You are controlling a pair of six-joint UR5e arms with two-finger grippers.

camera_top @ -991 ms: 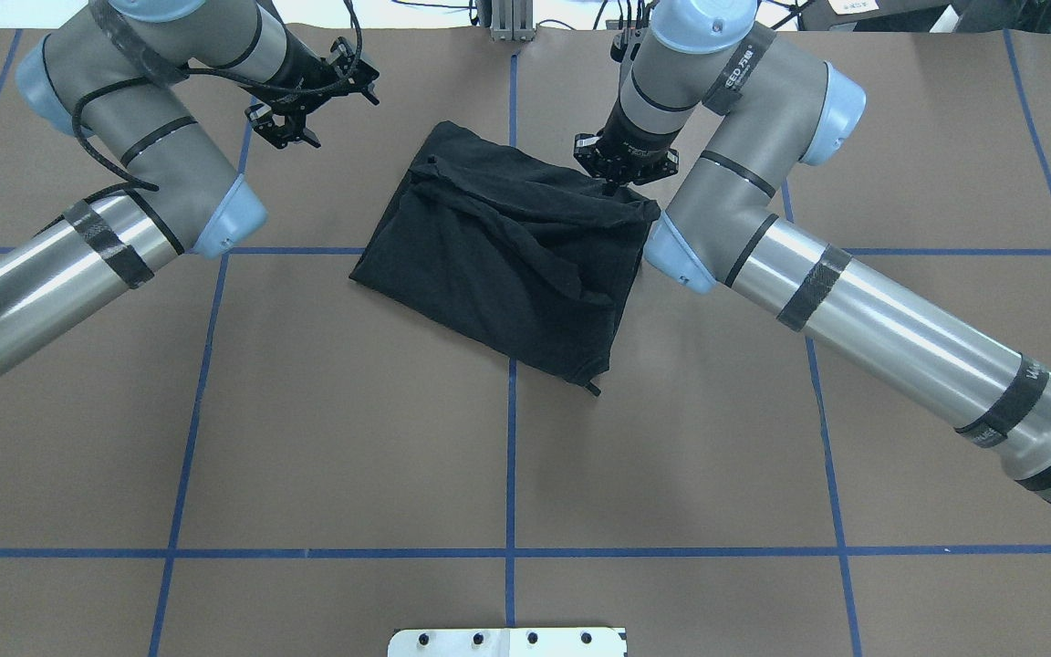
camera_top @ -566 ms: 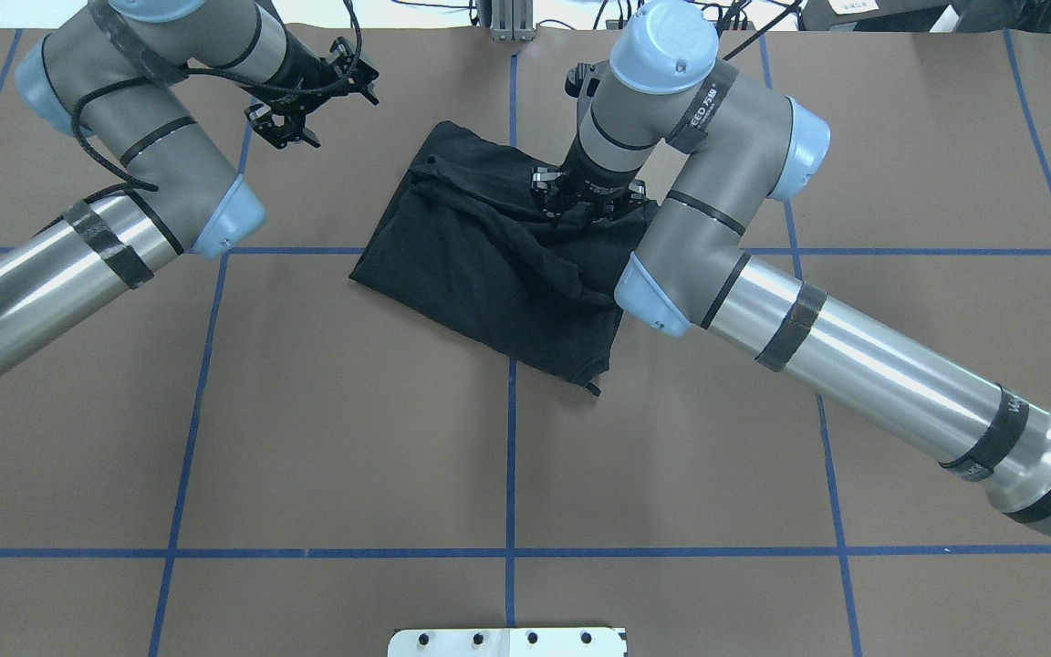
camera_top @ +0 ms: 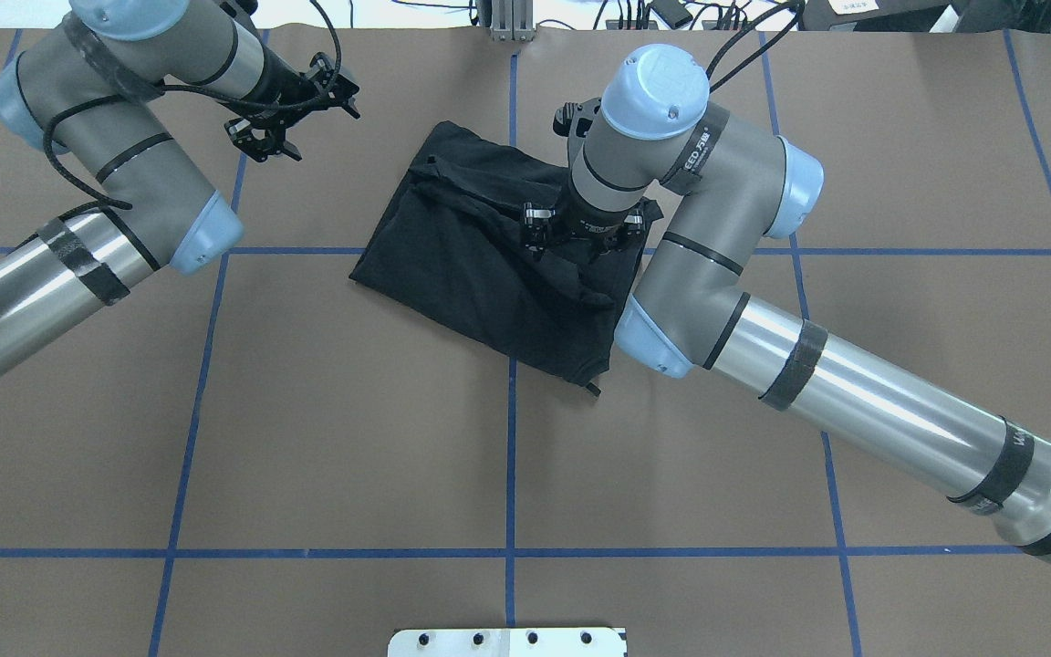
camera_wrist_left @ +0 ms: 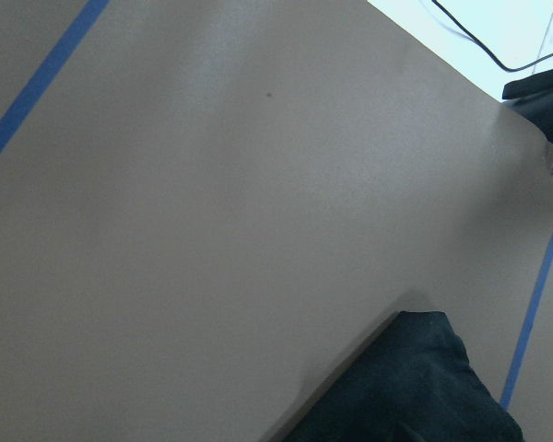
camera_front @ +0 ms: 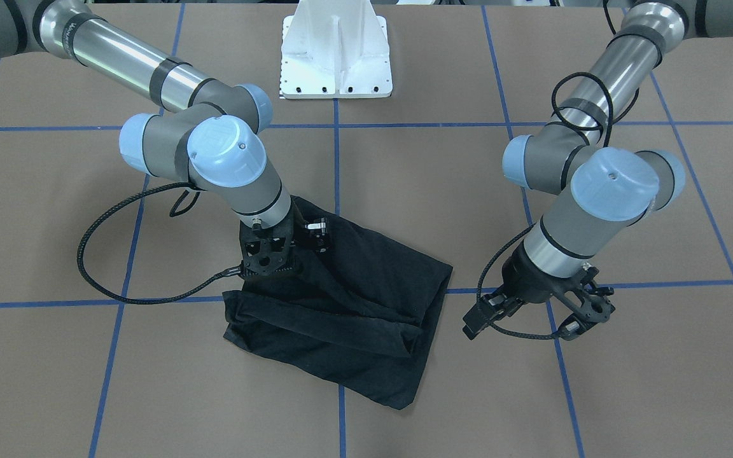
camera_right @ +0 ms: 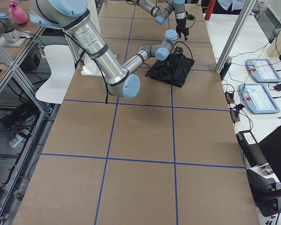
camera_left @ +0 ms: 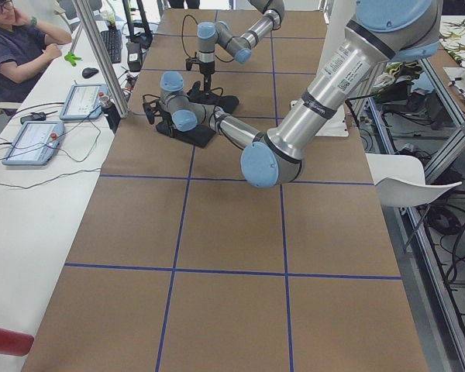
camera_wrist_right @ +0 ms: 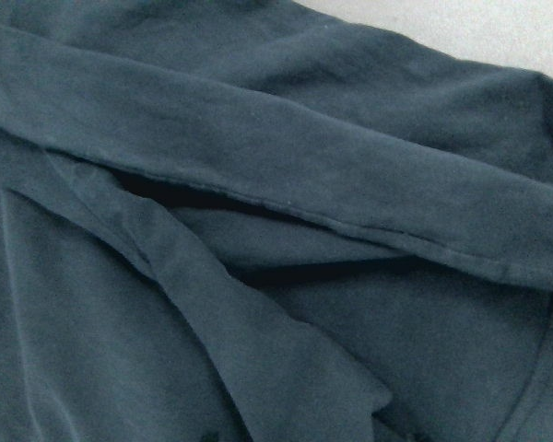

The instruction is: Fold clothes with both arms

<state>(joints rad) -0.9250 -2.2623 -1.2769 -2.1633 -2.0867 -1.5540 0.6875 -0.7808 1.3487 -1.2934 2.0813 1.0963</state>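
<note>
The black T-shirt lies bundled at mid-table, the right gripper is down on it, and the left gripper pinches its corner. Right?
Not quite. The left gripper is off the black T-shirt: the overhead exterior view shows it over bare table, apart from the cloth. The right gripper is above it, not down on it.

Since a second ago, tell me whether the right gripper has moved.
Yes. In the overhead view the right gripper moved from the shirt's far edge to above its folds, toward the central blue tape line.
</note>
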